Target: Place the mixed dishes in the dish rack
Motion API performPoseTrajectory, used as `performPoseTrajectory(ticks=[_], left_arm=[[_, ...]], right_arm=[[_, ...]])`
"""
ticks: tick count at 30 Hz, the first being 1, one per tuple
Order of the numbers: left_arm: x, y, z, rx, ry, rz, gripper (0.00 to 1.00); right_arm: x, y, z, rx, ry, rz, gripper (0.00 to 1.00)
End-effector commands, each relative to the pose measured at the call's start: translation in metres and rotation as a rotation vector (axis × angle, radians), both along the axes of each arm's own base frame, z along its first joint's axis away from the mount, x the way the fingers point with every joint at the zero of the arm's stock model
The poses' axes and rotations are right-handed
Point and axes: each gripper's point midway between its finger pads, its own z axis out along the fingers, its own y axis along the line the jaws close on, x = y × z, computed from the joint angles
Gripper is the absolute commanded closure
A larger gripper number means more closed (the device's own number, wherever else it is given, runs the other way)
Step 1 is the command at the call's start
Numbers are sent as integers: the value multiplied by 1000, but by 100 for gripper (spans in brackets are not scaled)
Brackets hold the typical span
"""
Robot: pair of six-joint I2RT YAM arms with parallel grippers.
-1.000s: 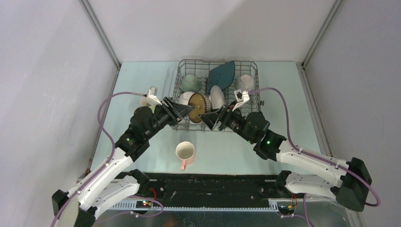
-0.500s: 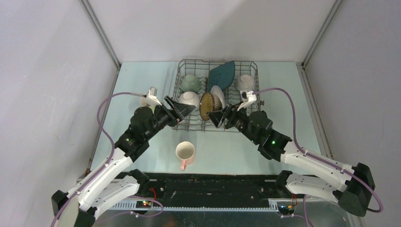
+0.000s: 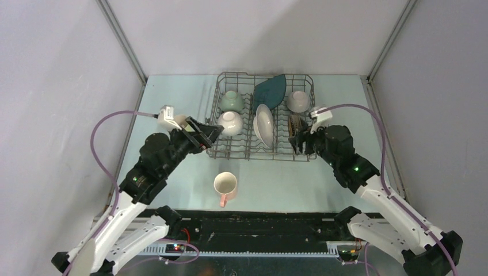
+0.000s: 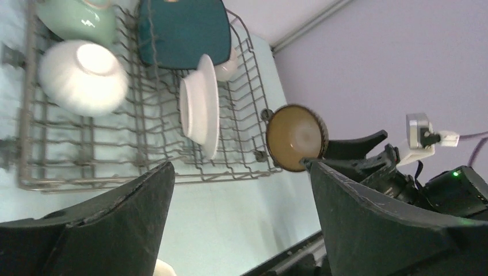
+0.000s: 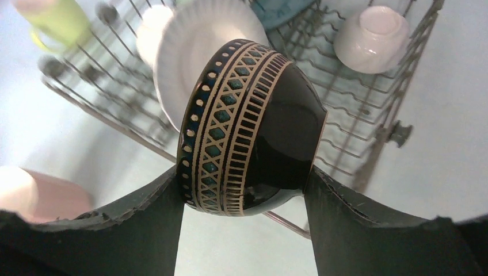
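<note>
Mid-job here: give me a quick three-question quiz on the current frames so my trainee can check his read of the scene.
1. True or false: the right gripper is shut on the brown bowl.
2. Where is the pink mug? A) inside the dish rack; B) on the table, in front of the dish rack; C) on top of the brown bowl.
3. Fill in: the left gripper is ____ and holds nothing.
Key: 1 true; 2 B; 3 open.
</note>
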Motion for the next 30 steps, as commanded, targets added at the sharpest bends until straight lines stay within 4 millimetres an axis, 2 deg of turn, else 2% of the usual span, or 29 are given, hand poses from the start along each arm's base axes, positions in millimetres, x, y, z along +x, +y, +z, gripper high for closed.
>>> performPoseTrajectory(ticks=[1,2,4,9,16,20,24,30], left_arm=[[1,32,16,137,-65,110,8],[0,37,22,158,-85,117,7],[-2,45,20,216,-91,131,7],[-8,59,17,305,-114,153,5],[-19,67,11,356,-150,135,3],[-28,63,15,409,-193,59,1],[-30,70,14,504,-193,50,0],[-30,81,10,568,-202,72,0]], right_arm=[[8,-17,13,-336,-152,98,100],[12,-20,1,-424,-144,122,100],[24,-28,-5,-526,-151,95,100],[56,-31,-12,-675,-195,100,100],[72,-34,-11,-745,-227,147,100],[71,-26,-27,-795,-229,270,100],[89,-37,-35,-869,-216,210,100],[107,-41,-49,-982,-180,240,100]])
